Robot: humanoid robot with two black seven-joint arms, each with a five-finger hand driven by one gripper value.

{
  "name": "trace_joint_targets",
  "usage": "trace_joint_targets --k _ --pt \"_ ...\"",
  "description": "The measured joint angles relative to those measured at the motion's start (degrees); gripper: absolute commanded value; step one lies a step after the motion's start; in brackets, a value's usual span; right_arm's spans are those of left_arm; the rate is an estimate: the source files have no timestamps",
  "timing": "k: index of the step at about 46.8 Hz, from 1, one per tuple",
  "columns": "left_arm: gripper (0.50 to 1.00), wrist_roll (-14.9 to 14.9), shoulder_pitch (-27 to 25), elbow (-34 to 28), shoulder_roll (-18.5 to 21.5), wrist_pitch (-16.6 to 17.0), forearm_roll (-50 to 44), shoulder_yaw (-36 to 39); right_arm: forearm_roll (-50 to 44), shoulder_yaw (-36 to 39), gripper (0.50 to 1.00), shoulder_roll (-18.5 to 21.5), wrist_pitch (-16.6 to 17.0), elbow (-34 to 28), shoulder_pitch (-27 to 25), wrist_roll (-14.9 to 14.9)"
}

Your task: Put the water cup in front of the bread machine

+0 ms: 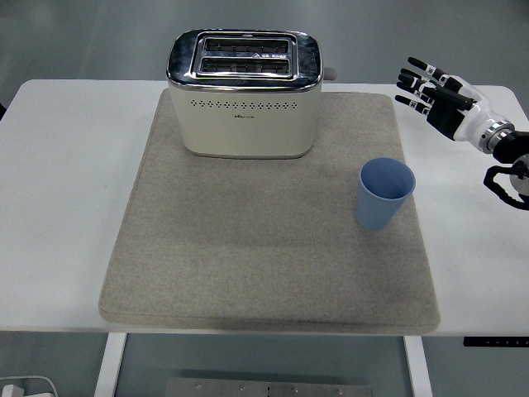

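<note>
Currently, the blue cup (pixel 383 193) is positioned upright on the grey mat (pixel 248 265), to the right of and nearer than the toaster (pixel 245 93). The right hand (pixel 440 95) is held above the table, right of the toaster, fingers spread and empty.

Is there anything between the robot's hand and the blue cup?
No, nothing. In the head view, between the right hand and the blue cup there is only bare white table and the edge of the grey mat.

Right arm (pixel 506 153) cut by edge
</note>
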Motion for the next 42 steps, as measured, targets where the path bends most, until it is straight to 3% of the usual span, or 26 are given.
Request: trace_joint_targets --k 31,42 --pt "1.0 0.0 0.0 0.2 0.0 0.17 0.0 0.11 -0.09 -0.04 0.926 -0.68 1.14 0.42 -0.15 0.04" --pt "1.0 0.0 0.0 -0.01 0.0 0.17 0.0 0.08 -0.17 -0.05 0.926 -5.54 4.92 6.53 -2.08 0.21"
